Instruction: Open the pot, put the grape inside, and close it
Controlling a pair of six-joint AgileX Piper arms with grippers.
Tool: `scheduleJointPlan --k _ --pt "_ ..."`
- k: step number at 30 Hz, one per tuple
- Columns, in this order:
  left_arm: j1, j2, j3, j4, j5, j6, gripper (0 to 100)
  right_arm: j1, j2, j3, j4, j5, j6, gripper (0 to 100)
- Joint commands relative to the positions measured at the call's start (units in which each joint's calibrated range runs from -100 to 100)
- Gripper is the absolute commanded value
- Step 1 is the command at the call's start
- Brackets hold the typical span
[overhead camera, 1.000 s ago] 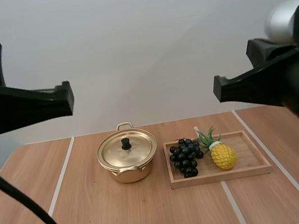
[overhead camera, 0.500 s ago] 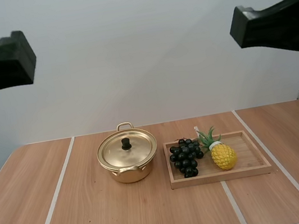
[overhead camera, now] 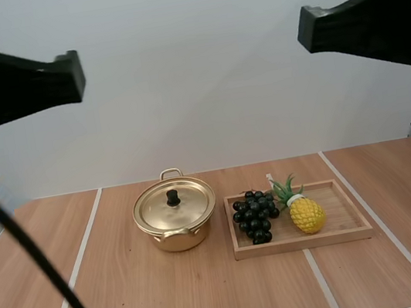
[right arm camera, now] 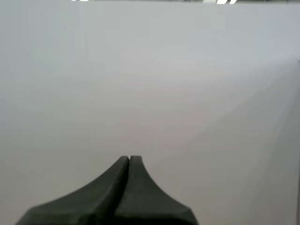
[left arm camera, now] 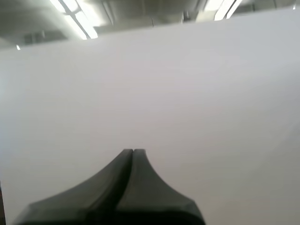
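So what's changed in the last second: the left claw, at the upper left of the high frame, has lifted well up from where it sat and then nudged back toward the middle. It's way above the surface and nowhere near anything. Its own camera shows the two fingers pressed together into one dark wedge, so it's closed on nothing. None of the stuff on the surface has budged, so I'd say the task hasn't really started and the arms are just getting into position. Left of centre sits the gold pot with its lid on and seated flat, black knob sticking up, so no telling what's inside. Just to its right, close but not touching as far as I can see, is the wooden tray. The grapes are in the tray's left end and a toy pineapple is right beside them, with the right end of the tray bare. At the upper right, the right claw did the same lift-and-swing-in, and it's also pinched closed and empty. My guess is the lid has to come off first.
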Motion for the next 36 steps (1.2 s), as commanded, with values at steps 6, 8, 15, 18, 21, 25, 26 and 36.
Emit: scheduleJointPlan --k 6,8,15,18,21,25,26,36 --pt "-0.25 16.9 -0.2 -0.6 -1.8 -0.6 0 -0.3 17.1 -0.2 0.6 0.1 -0.3 0" --pt "-0.25 20.9 -0.2 -0.6 -2.6 -0.1 0 -0.3 21.5 -0.2 0.6 -1.5 -0.3 0" --pt "-0.25 32.9 -0.2 -0.9 -10.3 5.8 0 -0.3 31.6 -0.2 0.6 -10.3 -2.1 0" --pt "-0.25 35.8 -0.2 -1.3 -14.7 7.9 0 -0.4 34.3 -0.2 0.6 -9.9 -7.7 0" --pt "-0.25 38.0 -0.9 -2.7 -14.9 8.8 1 -0.4 35.4 -0.2 0.6 -10.2 -10.2 0" --pt "-0.25 39.0 -1.8 -7.1 -14.0 12.7 35 -0.4 35.6 -0.2 0.6 -10.4 -11.3 7" --pt "-0.25 39.1 -2.3 -8.5 -12.9 13.6 52 -0.4 35.6 -0.2 0.6 -10.4 -11.3 23" --pt "-0.25 46.5 -6.4 -13.1 1.7 18.3 100 -0.4 35.6 -0.2 0.6 -7.8 -11.3 100"
